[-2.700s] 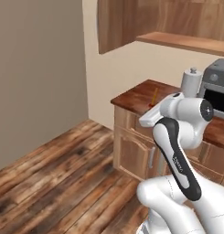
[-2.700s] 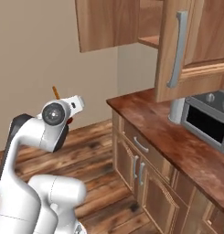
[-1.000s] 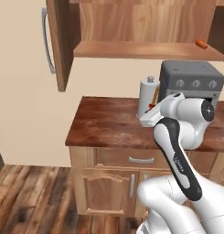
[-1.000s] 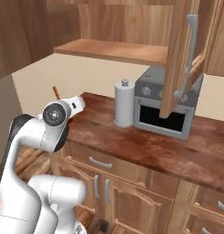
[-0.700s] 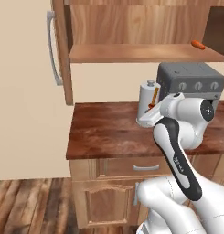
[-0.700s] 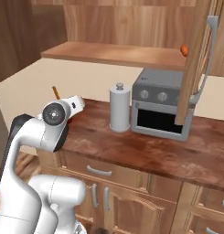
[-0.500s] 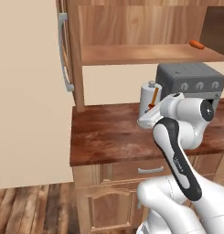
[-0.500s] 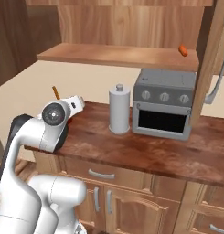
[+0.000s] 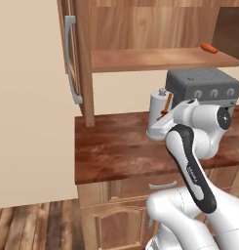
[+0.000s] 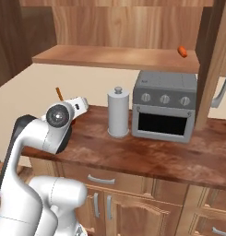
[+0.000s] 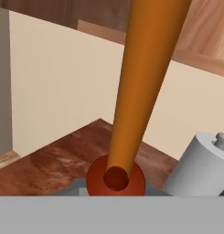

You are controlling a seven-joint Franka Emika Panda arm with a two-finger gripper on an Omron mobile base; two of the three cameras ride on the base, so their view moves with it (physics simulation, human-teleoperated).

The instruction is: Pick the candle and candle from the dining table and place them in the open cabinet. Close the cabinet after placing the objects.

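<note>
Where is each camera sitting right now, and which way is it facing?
Left base view: behind the arm's left, facing the counter, open cabinet; arm at lower right.
Right base view: behind its right, facing the same counter, toaster oven; arm at lower left.
Hand view: on the hand, looking along the held orange candle.
Both base views share the grey canister.

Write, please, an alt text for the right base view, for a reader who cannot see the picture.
The white robot arm holds an orange taper candle in its shut gripper before a wood counter. On the counter stand a grey cylinder and a grey toaster oven. Above, a small orange object lies on the open cabinet's shelf.
</note>
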